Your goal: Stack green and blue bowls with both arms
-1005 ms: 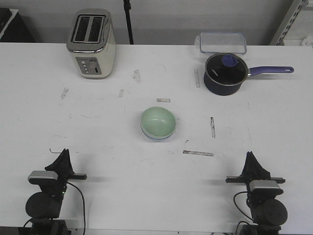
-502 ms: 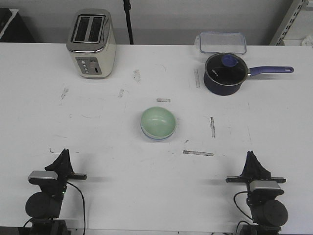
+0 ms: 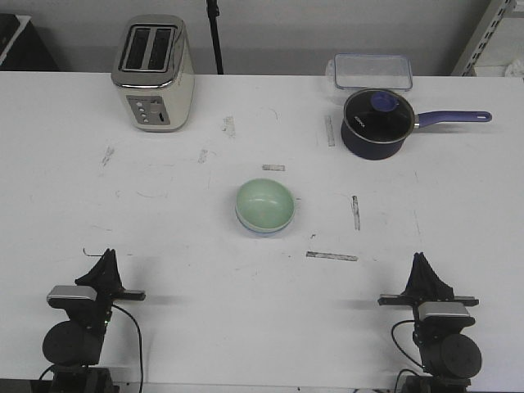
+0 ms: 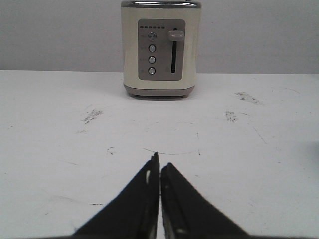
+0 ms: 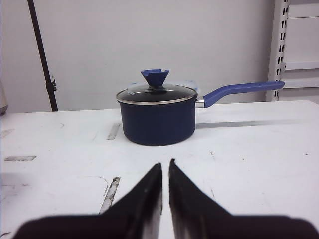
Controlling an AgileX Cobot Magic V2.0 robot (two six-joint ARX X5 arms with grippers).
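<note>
A white, scuffed desk (image 3: 164,237) fills the front view below a grey wall, with a cream and chrome toaster (image 3: 153,72) at upper left and a dark blue lidded saucepan (image 3: 376,123) in front of a clear plastic box (image 3: 372,70) at upper right. At centre, the pale mint green glossy bowl (image 3: 265,205) sits nested in the periwinkle blue bowl (image 3: 260,229), of which only a thin rim shows beneath. The stack looks complete, so the step in hand is likely just parking both arms clear of it. The left tool (image 3: 106,266) at lower left and the right tool (image 3: 423,273) at lower right sit well apart from the bowls. In the left wrist view, the left tool (image 4: 159,167) is pinched nearly closed on nothing, aimed at the toaster (image 4: 161,48). In the right wrist view, the right tool (image 5: 165,172) is likewise narrow and empty, facing the saucepan (image 5: 158,115).
</note>
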